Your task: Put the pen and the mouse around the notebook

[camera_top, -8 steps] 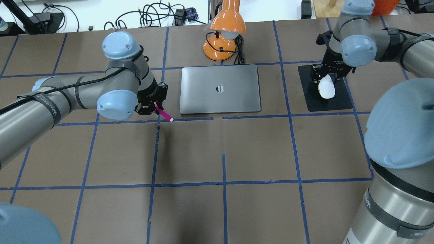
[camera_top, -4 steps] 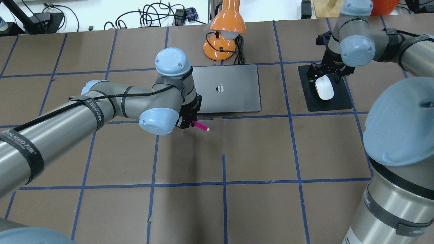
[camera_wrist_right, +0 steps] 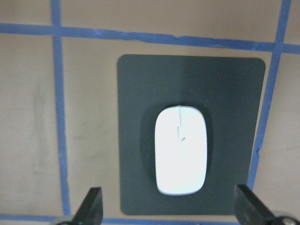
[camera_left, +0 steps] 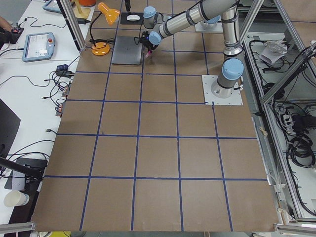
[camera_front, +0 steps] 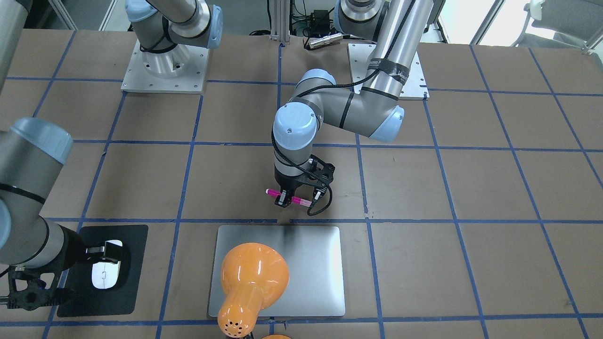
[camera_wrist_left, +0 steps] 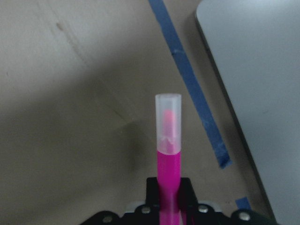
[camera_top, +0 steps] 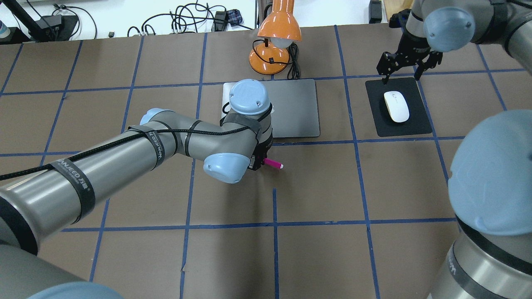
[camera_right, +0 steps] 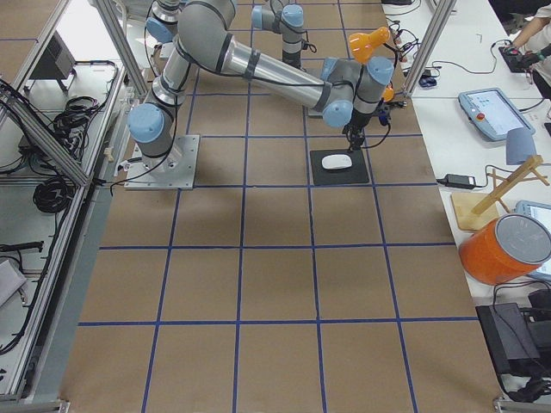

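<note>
My left tool (camera_front: 288,197) is clenched on the pen (camera_front: 301,201), held level over the counter (camera_top: 124,187) just beside the near edge of the notebook (camera_top: 297,108). My right tool (camera_top: 401,74) hangs spread wide, empty, over the black mat (camera_top: 419,124); the mouse (camera_top: 396,106) lies on it

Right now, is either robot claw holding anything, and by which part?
The left gripper pinches the slim magenta-pink pen around its middle, pale cap end sticking out. The right gripper is open, empty, near the glossy white oval mouse.
</note>
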{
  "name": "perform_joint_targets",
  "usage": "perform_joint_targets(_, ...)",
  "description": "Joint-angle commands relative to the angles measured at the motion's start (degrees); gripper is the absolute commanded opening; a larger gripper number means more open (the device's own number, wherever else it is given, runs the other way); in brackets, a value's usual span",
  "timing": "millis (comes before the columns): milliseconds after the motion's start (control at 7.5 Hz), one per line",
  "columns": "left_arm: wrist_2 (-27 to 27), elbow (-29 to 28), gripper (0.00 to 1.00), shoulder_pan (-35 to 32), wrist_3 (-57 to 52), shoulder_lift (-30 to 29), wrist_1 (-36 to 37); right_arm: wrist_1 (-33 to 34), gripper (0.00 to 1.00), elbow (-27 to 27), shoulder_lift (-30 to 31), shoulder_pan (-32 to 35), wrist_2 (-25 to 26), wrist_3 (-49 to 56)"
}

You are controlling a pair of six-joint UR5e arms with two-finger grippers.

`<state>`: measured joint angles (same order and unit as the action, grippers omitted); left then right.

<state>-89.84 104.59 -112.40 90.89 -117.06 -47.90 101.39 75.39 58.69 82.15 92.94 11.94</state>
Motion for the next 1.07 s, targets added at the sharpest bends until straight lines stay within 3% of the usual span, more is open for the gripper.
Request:
perform_joint_targets(0,0.1,0.0,0.00,-1.7,2.5,-0.4,0.2,-7.8,1.00,0.0,9.4,6.0,0.0,-6.4)
perform_joint_targets(267,3.2,-0.2,0.02,-1.9,2.6,-0.4,0.2,-10.0,1.00,4.0,17.6,6.3,0.0,-6.4)
perform_joint_targets(667,2.7,0.0,0.94,-1.6,0.7,1.1,0.1,-7.9,1.00,19.8,34.2,6.6,-0.7,-6.9)
perform_joint_targets(800,2.6,-0.4,0.96,-1.0,-5.5,2.1,-0.1,-7.4,1.00,18.6,34.3,6.9,-5.7,-8.2)
perform_joint_targets(933,2.6,-0.4,1.00,0.9,-16.2,2.7,-0.6,-8.0,1.00,16.4,33.1,7.0,-5.6,-8.2)
